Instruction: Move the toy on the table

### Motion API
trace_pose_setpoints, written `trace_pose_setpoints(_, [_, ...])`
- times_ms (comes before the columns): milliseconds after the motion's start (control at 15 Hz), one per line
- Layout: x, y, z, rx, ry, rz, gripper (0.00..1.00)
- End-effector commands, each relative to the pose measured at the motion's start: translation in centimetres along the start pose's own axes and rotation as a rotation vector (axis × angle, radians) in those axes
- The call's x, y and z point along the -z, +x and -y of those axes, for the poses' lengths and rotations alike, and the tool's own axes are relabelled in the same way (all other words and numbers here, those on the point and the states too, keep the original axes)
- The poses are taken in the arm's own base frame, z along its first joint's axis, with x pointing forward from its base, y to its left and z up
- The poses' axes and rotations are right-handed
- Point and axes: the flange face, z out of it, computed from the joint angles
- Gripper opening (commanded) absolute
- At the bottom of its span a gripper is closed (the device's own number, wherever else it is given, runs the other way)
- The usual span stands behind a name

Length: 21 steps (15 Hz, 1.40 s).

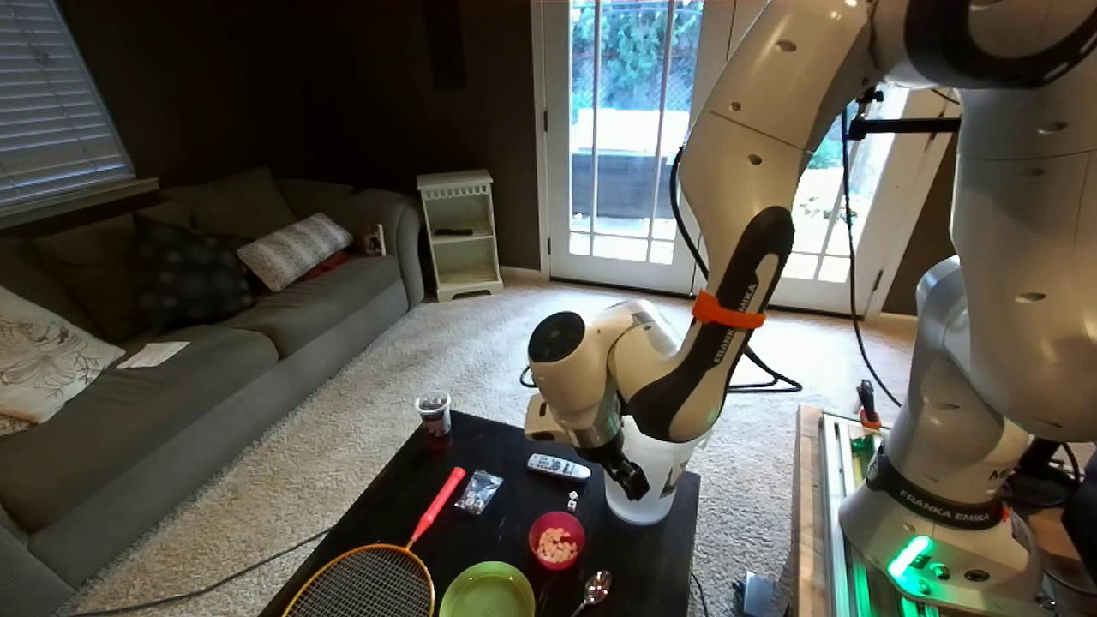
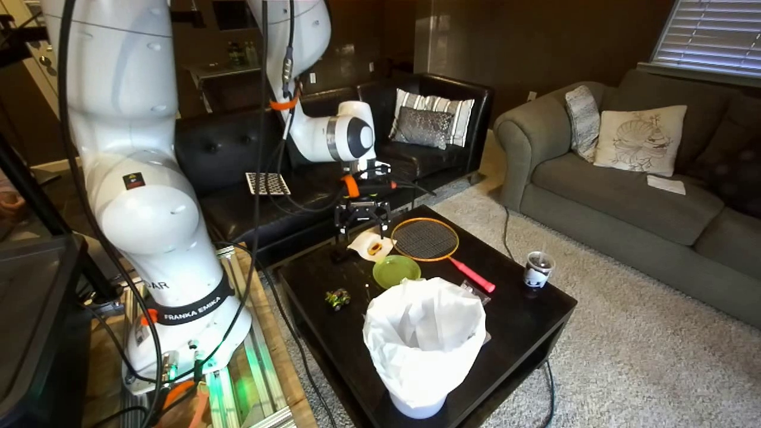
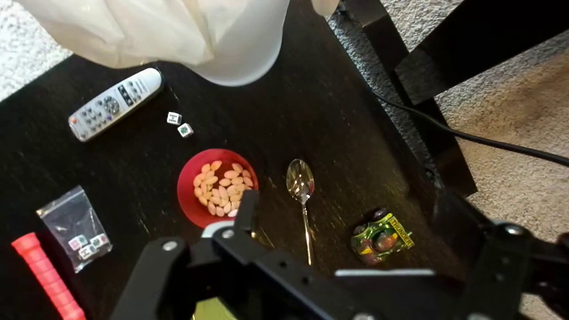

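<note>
The toy is a small green toy car [image 3: 380, 240] with dark wheels and a yellow "THUNDER" label. It stands on the black table [image 2: 517, 324]; the toy car also shows in an exterior view [image 2: 337, 299]. It does not show in the exterior view with the glass doors. My gripper [image 3: 350, 218] is open and empty, its fingers spread wide. In the wrist view the toy lies below, between the fingers. In both exterior views the gripper [image 2: 362, 230] [image 1: 632, 482] hangs above the table, apart from everything on it.
A tall white bin with a liner [image 2: 425, 356] stands on the table. A red bowl of pale pieces [image 3: 189, 200], a spoon [image 3: 300, 178], a remote [image 3: 116, 104], dice [image 3: 174, 118], a green plate [image 2: 396, 271], a racket [image 2: 425, 239] and a cup [image 2: 538, 270] lie around.
</note>
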Motion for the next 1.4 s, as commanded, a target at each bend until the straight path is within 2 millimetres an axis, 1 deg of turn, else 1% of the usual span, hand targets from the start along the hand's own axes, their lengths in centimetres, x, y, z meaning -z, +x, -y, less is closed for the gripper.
trace_pose_setpoints(0, [-2.2, 3.3, -0.9, 0.024, 0.053, -0.006, 1.00])
trace_pose_setpoints(200, [-4.1, 5.3, -0.7, -0.008, 0.161, -0.007, 1.00])
trace_pose_setpoints(533, [-7.2, 9.4, 1.1, -0.109, 0.400, -0.003, 1.00])
trace_pose_setpoints(667, [-8.0, 10.7, 1.8, -0.147, 0.467, 0.008, 1.00])
trace_pose_setpoints(733, [-8.2, 11.1, 1.9, -0.163, 0.475, 0.026, 1.00])
trace_pose_setpoints(800, [-7.6, 9.8, 2.0, -0.133, 0.419, 0.011, 1.00])
trace_pose_setpoints(933, [-8.3, 10.6, 2.1, -0.143, 0.443, 0.018, 1.00])
trace_pose_setpoints(1133, [-8.4, 10.8, 1.9, -0.146, 0.448, 0.021, 1.00])
trace_pose_setpoints(1200, [-8.9, 10.8, 1.8, -0.204, 0.448, 0.034, 1.00])
trace_pose_setpoints(1333, [-10.5, 11.7, 2.5, -0.263, 0.454, 0.031, 1.00])
